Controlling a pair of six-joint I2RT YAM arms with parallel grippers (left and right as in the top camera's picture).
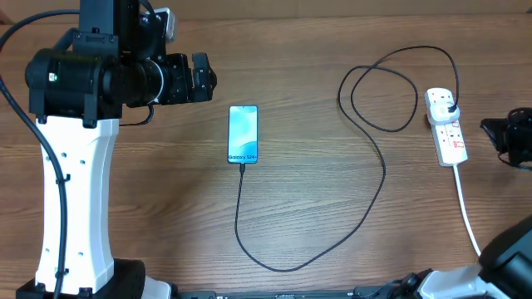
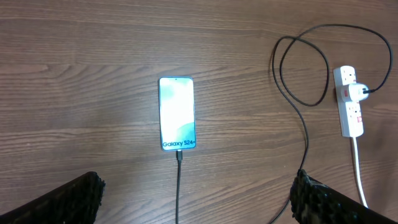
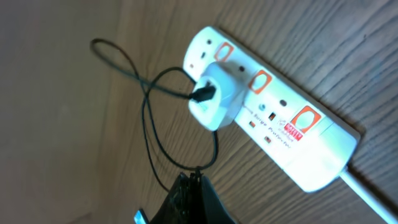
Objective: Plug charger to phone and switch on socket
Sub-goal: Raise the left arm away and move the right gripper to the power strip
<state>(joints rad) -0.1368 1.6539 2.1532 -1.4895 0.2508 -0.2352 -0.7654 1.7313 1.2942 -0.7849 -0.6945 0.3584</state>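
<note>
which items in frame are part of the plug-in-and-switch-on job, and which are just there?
Job:
- phone
- charger cable, tip at the phone's bottom edge
- white adapter, seated in the strip
- power strip with its red switches

Just there:
- the strip's thick white cord
- wooden table

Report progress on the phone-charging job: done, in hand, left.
Done: the charger tip sits in the phone, its other end in a white adapter on the socket. In hand: the right gripper hovers by the socket, holding nothing; the left gripper is open, empty. Left: switching the socket on, probably; on or off is unreadable.
</note>
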